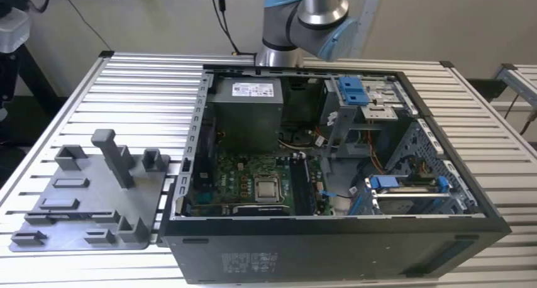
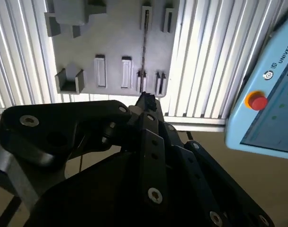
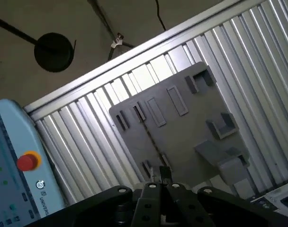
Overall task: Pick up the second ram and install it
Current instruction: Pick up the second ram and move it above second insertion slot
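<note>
The second ram (image 2: 144, 47) is a thin dark strip standing on edge in a slot of the gray tray (image 2: 115, 42); it shows in both wrist views (image 3: 148, 137). In the exterior view the tray (image 1: 84, 200) lies on the slatted table at that view's left, with the ram as a dark line (image 1: 71, 214) near its front. My gripper (image 2: 146, 101) hangs well above the tray, its black fingertips (image 3: 163, 173) drawn together with nothing between them, pointing down near one end of the strip.
An open computer case (image 1: 336, 175) fills the table's middle, with the motherboard (image 1: 260, 181) and its long black slots (image 1: 304, 181) inside. Upright posts (image 1: 113, 156) rise from the tray. A light blue pendant (image 2: 267, 109) with a red button lies beyond the table edge.
</note>
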`<state>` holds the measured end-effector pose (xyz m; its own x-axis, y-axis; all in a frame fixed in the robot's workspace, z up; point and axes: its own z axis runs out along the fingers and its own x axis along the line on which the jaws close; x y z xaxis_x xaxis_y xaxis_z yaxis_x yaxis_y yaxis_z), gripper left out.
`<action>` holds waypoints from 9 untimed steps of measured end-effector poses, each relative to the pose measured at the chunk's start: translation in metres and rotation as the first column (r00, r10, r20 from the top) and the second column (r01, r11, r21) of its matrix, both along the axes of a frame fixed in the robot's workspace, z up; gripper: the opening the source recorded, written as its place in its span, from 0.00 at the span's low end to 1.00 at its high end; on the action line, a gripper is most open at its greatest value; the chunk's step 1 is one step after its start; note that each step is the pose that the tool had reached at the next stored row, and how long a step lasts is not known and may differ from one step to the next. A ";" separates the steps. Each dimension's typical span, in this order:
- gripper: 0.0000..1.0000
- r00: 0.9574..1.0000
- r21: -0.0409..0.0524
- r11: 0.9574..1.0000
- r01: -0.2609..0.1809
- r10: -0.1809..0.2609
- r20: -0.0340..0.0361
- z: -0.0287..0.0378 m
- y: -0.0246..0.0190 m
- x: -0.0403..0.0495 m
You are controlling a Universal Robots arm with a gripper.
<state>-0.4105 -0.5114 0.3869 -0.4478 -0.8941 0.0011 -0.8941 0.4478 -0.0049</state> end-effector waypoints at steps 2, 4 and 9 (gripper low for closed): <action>0.11 0.999 0.000 0.999 -0.037 0.037 0.000 0.0000 0.0000 0.0000; 0.11 0.997 0.000 0.997 -0.073 0.073 0.000 -0.0003 0.0000 0.0000; 0.11 0.987 -0.001 0.987 -0.163 0.163 0.007 -0.0013 0.0000 0.0000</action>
<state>-0.4105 -0.5115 0.3856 -0.2964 -0.9551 -0.0014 -0.9550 0.2964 -0.0119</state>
